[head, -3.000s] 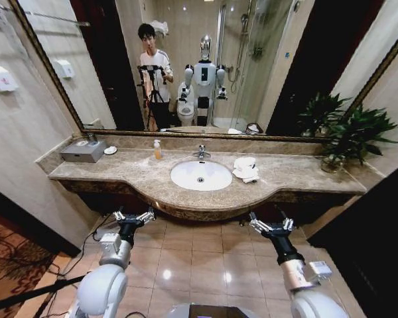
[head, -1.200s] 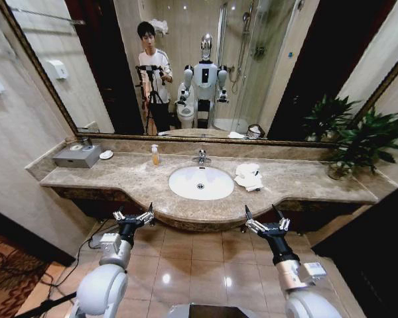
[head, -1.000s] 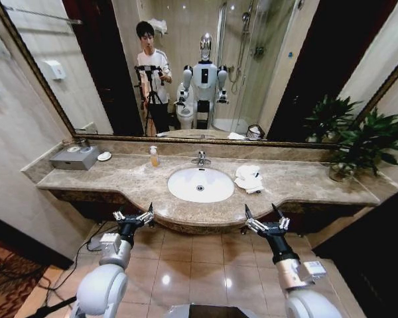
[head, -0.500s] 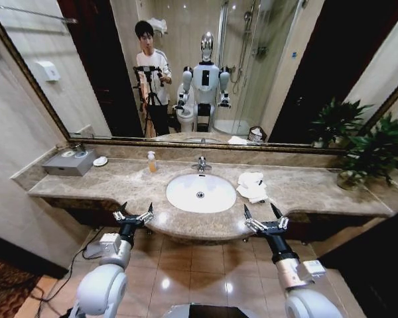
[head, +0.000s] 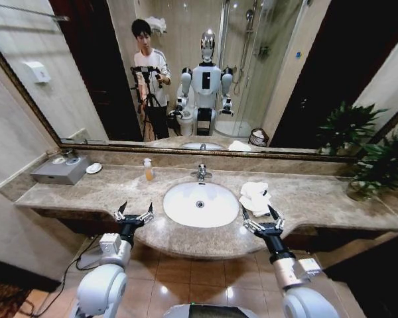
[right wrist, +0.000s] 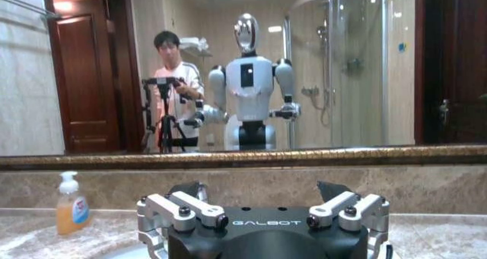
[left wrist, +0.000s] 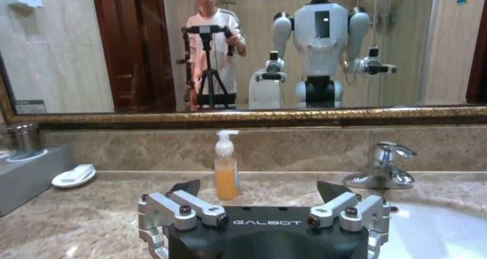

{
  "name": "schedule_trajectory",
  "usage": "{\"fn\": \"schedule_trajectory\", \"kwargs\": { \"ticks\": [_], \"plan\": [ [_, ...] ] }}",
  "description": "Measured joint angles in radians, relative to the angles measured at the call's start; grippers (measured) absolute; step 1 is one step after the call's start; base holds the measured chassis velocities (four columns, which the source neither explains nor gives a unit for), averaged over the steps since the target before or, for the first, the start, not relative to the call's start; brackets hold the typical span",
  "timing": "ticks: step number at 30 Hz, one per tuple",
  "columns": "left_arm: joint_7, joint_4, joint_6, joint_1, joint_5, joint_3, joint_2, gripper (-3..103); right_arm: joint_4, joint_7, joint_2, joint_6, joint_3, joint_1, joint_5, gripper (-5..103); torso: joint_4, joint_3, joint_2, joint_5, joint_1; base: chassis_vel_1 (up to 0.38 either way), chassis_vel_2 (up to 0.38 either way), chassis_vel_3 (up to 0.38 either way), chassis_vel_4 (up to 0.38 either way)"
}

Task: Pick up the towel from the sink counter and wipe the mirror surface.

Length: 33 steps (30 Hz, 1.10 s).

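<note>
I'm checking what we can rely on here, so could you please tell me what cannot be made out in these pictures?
- Soap bottle: label print too small to read, right wrist view.
- Towel: its near corner is hidden behind the right claw, head view.
- Sink counter: right end cut off by the picture edge, head view.
- Grey box: cut off by the picture edge, left wrist view.

Warm, even indoor light fills the room. The floor tiles point(head: 186, 278) carry small bright glare spots, and the white basin point(head: 200, 204) is almost blown out. The head view bends strongly at its edges — the mirror point(head: 186, 73) frame bows and tilts. The right wrist view is softer and hazy.
</note>
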<state>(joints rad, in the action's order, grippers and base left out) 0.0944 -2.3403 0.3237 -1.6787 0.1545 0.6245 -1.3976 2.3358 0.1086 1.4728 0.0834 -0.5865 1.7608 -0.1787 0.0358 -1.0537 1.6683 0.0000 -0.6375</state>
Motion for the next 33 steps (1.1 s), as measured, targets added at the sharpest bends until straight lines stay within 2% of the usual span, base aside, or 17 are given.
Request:
{"fn": "schedule_trajectory", "kwargs": {
  "ticks": [2, 7, 9, 10, 12, 13, 15, 17, 19, 26, 33],
  "plan": [
    [0.0, 0.0, 0.0, 0.0, 0.0, 0.0, 0.0, 100, -0.003, -0.001, 0.0, 0.016, 0.0, -0.012, 0.0, 100, 0.0001, 0.0, 0.0, -0.0001, 0.0, -0.095, 0.096, 0.091, -0.106],
    [0.0, 0.0, 0.0, 0.0, 0.0, 0.0, 0.0, 100, -0.037, -0.084, -0.013, 0.121, 0.011, -0.12, -0.002, 100, 0.0003, 0.0, 0.0, -0.0001, 0.0, -0.061, 0.055, 0.068, -0.055],
    [0.0, 0.0, 0.0, 0.0, 0.0, 0.0, 0.0, 100, -0.061, -0.096, -0.027, 0.169, 0.011, -0.168, 0.001, 100, 0.0003, 0.0, 0.0, 0.0, 0.0, 0.0, 0.0, 0.0, 0.0],
    [0.0, 0.0, 0.0, 0.0, 0.0, 0.0, 0.0, 100, -0.061, -0.096, -0.027, 0.169, 0.011, -0.168, 0.001, 100, 0.0003, 0.0, 0.0, 0.0, 0.0, 0.0, 0.0, 0.0, 0.0],
    [0.0, 0.0, 0.0, 0.0, 0.0, 0.0, 0.0, 100, -0.088, -0.103, -0.053, 0.236, 0.014, -0.22, -0.011, 100, 0.0, 0.0, 0.0, 0.0, 0.0, 0.0, 0.0, 0.0, 0.0],
    [0.0, 0.0, 0.0, 0.0, 0.0, 0.0, 0.0, 100, -0.115, -0.108, -0.074, 0.294, 0.017, -0.26, -0.026, 100, 0.0, 0.0, 0.0, 0.0001, 0.0, 0.0, 0.0, 0.0, 0.0],
    [0.0, 0.0, 0.0, 0.0, 0.0, 0.0, 0.0, 100, -0.134, -0.11, -0.088, 0.323, 0.019, -0.281, -0.036, 100, 0.0002, 0.0, 0.0, 0.0, 0.0, 0.0, 0.0, 0.0, 0.0],
    [0.0, 0.0, 0.0, 0.0, 0.0, 0.0, 0.0, 100, -0.207, -0.122, -0.143, 0.411, 0.028, -0.351, -0.085, 100, 0.0001, 0.0, 0.0, 0.0001, 0.0, 0.0, 0.0, 0.0, 0.0],
    [0.0, 0.0, 0.0, 0.0, 0.0, 0.0, 0.0, 100, -0.258, -0.138, -0.173, 0.463, 0.032, -0.401, -0.117, 100, 0.0002, 0.0, 0.0, 0.0003, 0.0, 0.0, 0.0, 0.0, 0.0],
    [0.0, 0.0, 0.0, 0.0, 0.0, 0.0, 0.0, 100, -0.408, -0.17, -0.241, 0.498, 0.035, -0.537, -0.157, 100, -0.0001, 0.0, 0.0, 0.0001, 0.0, 0.0, 0.0, 0.0, 0.0],
    [0.0, 0.0, 0.0, 0.0, 0.0, 0.0, 0.0, 100, -0.541, -0.173, -0.259, 0.502, 0.042, -0.615, -0.204, 100, 0.0002, 0.0, 0.0, 0.0001, 0.0, 0.0, 0.0, 0.0, 0.0]
  ]
}}
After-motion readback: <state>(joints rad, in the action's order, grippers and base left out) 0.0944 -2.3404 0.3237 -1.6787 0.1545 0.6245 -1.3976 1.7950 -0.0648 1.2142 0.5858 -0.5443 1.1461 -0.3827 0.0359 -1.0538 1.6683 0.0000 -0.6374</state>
